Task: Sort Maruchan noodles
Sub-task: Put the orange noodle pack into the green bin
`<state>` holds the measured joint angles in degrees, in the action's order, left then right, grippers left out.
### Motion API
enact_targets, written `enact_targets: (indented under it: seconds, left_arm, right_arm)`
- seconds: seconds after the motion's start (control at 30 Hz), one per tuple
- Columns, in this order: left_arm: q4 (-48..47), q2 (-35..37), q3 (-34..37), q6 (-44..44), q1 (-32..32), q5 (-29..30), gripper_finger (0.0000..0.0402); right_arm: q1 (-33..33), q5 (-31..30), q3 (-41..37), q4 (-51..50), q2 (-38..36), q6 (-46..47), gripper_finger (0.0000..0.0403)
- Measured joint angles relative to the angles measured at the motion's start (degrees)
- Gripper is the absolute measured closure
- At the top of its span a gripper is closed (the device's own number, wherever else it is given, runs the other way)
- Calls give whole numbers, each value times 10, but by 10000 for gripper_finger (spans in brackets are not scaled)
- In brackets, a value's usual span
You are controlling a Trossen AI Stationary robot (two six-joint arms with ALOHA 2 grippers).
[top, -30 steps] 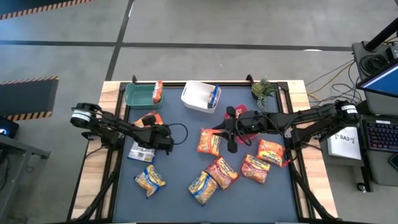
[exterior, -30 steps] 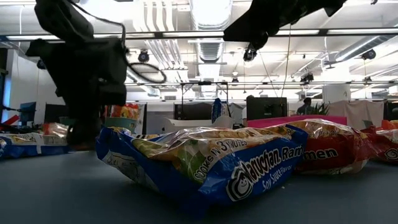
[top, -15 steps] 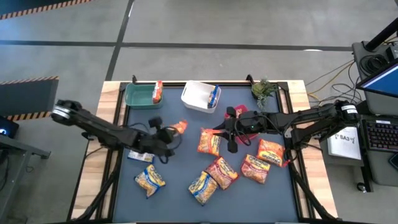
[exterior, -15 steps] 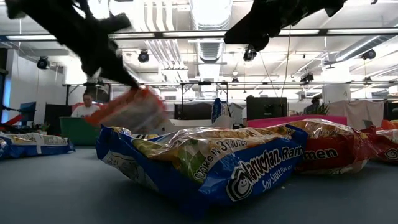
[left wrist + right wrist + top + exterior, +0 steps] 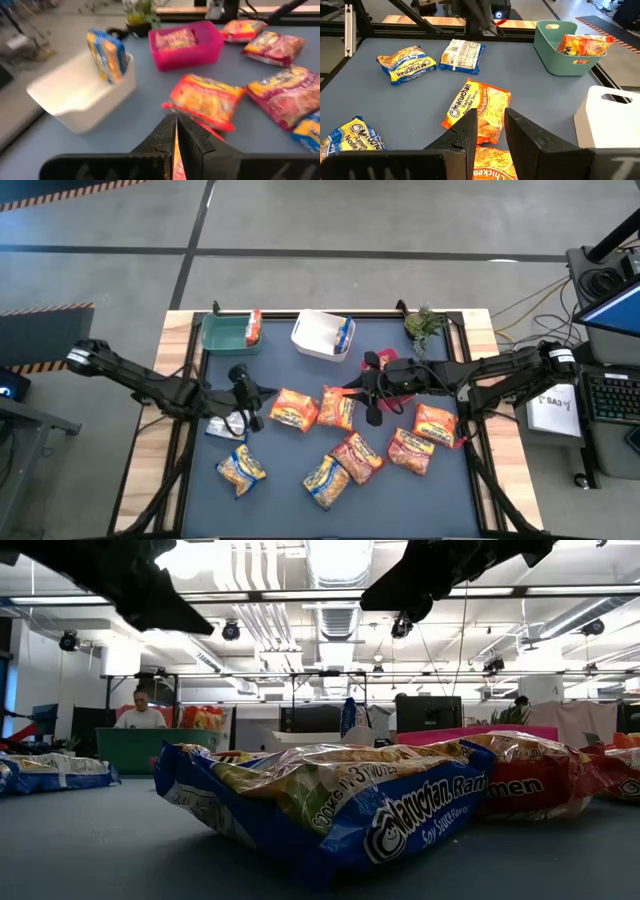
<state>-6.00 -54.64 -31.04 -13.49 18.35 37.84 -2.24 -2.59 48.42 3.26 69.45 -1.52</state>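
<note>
Maruchan noodles, an orange crinkly plastic packet (image 5: 293,409), lie mid-desk; left hand (image 5: 243,395) closed and empty, right hand (image 5: 372,392) slightly parted, empty.

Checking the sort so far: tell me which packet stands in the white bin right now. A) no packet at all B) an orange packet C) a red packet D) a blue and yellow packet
D: in the left wrist view a blue and yellow packet stands upright against the inner wall of the white bin, and the high view shows the same packet at that bin's right edge.
</note>
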Motion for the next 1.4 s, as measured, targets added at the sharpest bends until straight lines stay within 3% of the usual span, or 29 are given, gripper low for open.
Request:
enact_targets:
  seconds: [0.1, 0.23, 0.67, 0.93, 1.07, 1.2, 1.3, 1.4]
  left_arm:
    - [-1, -25, 6, -38, 0, -7, 402]
    - [25, -78, 4, -47, 0, -59, 391]
    - [-2, -286, -102, 29, 9, -84, 241]
    - [-41, -365, -153, 64, 11, -90, 217]
    - [-78, -399, -185, 62, 11, -87, 216]
    - [-179, -436, -243, 22, 11, -86, 209]
    - [-248, -463, -279, 9, 13, -84, 186]
    - [-254, -479, -290, 20, 16, -74, 156]
  right_arm:
    - [0, 0, 0, 0, 0, 0, 317]
    - [0, 0, 0, 0, 0, 0, 317]
    - [0, 0, -1, 0, 0, 4, 317]
    - [0, 0, -1, 0, 0, 4, 317]
    - [0, 0, -1, 0, 0, 10, 317]
    - [0, 0, -1, 0, 0, 15, 317]
    - [0, 0, -1, 0, 0, 15, 317]
    - [0, 0, -1, 0, 0, 15, 317]
